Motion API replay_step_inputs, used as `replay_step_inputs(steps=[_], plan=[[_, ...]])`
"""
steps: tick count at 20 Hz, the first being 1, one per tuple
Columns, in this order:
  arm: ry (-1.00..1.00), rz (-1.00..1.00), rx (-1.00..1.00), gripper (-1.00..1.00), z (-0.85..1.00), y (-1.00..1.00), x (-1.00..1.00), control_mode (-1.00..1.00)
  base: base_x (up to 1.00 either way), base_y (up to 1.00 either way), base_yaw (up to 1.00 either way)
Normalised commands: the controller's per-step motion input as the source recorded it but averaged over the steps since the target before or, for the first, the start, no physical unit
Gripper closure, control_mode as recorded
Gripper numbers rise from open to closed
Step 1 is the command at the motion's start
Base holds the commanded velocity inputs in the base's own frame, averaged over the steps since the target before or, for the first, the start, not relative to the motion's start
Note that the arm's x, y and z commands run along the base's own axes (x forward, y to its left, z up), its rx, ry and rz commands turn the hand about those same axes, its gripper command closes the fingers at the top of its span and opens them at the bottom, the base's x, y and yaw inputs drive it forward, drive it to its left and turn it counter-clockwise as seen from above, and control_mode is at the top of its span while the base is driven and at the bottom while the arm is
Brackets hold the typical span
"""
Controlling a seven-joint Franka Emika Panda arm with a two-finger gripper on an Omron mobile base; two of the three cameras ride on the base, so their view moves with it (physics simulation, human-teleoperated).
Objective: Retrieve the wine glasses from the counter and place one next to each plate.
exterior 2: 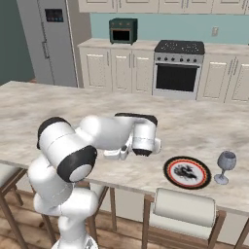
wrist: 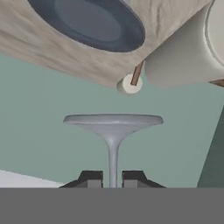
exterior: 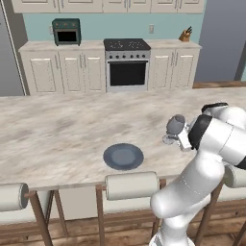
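Glass stem pinched between closed jaws, to the right of blue plate.

Two wine glasses are showing: one glass is sitting up by the arm, and a second glass is standing on the marbled bar top. Two plates are lying on that top: a slate-blue plate and a red-rimmed plate. Along the near edge, three stool backs are lining up in the left base view, with the middle stool back in full sight. At the back wall, one stove, one toaster oven and one knife block are standing, and one fridge is rising at the left.
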Motion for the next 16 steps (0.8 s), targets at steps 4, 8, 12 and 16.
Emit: replay_step_inputs(steps=[4,8,12,16], plan=[[0.05,0.0,-0.02,1.0,0.0,0.07,0.0,-1.0,0.0,0.0,0.0],[0.08,0.0,-0.06,1.0,0.0,0.19,0.0,-1.0,0.0,0.0,0.0],[0.13,-0.02,-0.1,1.0,0.0,0.25,0.0,-1.0,0.0,0.0,0.0],[0.1,-0.05,-0.1,1.0,0.0,0.29,0.0,-1.0,0.0,0.0,0.0]])
